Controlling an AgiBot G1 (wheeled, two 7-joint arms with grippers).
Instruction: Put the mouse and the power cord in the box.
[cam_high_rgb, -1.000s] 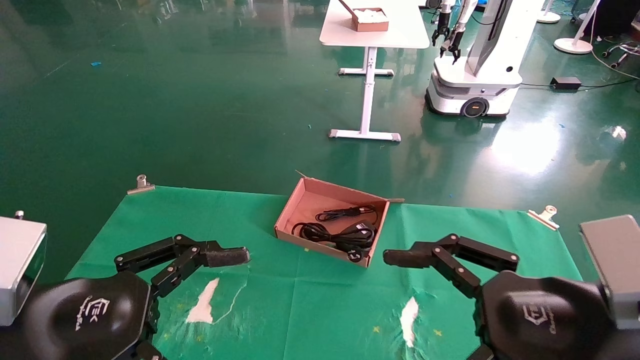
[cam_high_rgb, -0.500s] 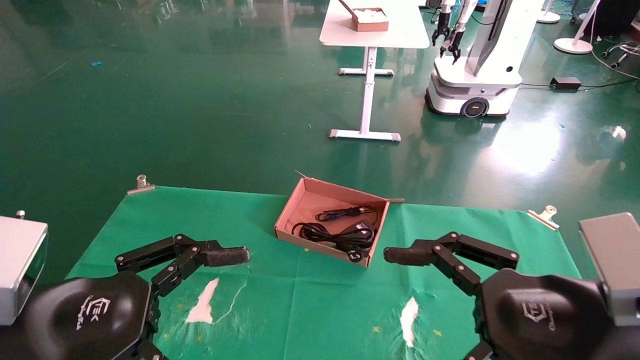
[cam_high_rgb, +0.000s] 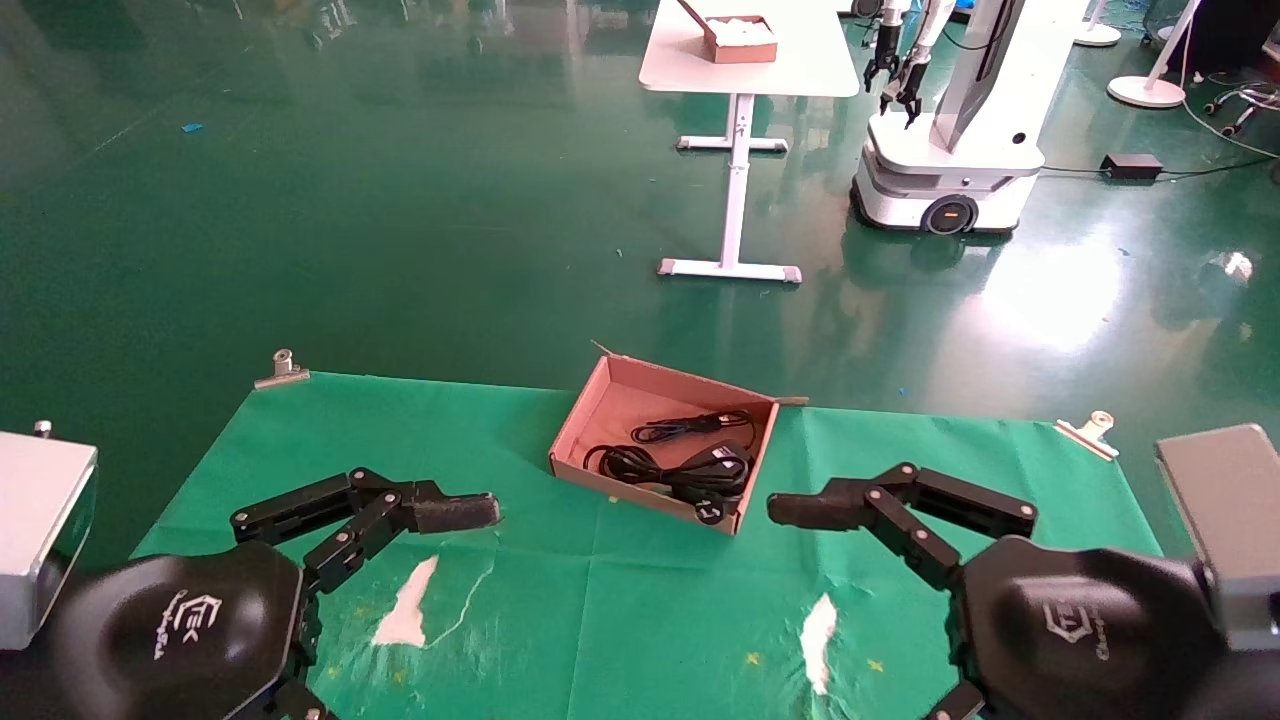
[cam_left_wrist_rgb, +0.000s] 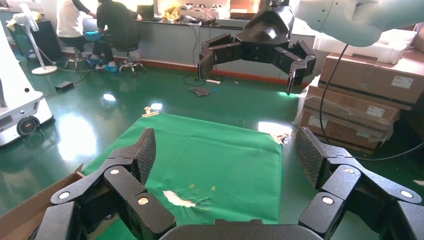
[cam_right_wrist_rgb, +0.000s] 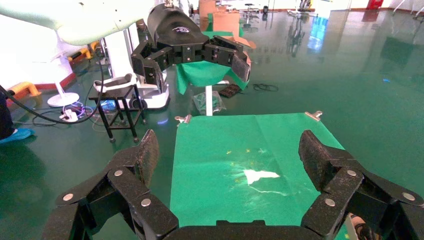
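Already you have both items inside: going left to right, your left hand hovers open and empty over the green surface, near the box. In the box lie the coiled power cord and, toward the front right corner, what looks like the mouse with its label up. Your right hand hangs just beside that corner, fingers spread, holding nothing. Both sit clear, likely because the task looks finished.

box reddish-brown | power cord black | cloth green
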